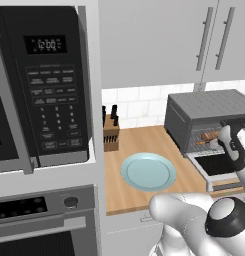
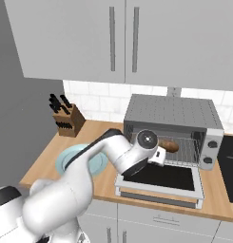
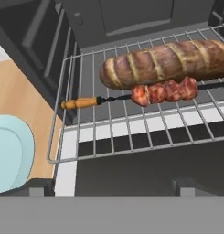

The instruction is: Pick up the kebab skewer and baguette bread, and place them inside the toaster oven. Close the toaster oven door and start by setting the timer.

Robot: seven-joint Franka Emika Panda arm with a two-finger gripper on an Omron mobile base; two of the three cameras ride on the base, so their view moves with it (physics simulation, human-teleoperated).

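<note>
Your baguette bread (image 3: 166, 61) runs off frame right above the kebab skewer (image 3: 145, 95) — end effector (image 3: 109, 185) fingers barely visible, apparently wide, empty.

A pale blue plate (image 1: 148, 171) lies on the wooden bench (image 1: 144, 140). Behind the plate, by the tiled wall, stands a knife block (image 1: 110, 132). Left of the plate hangs a black microwave (image 1: 41, 85).

The toaster oven (image 2: 171, 118) mouth stands open, its door (image 2: 160, 179) folded flat in front. On the rack (image 3: 109, 132), baguette (image 3: 168, 61) and skewer (image 3: 150, 93) fill the back; the front strip is bare. A plate (image 1: 148, 171) lies left of the oven.
</note>
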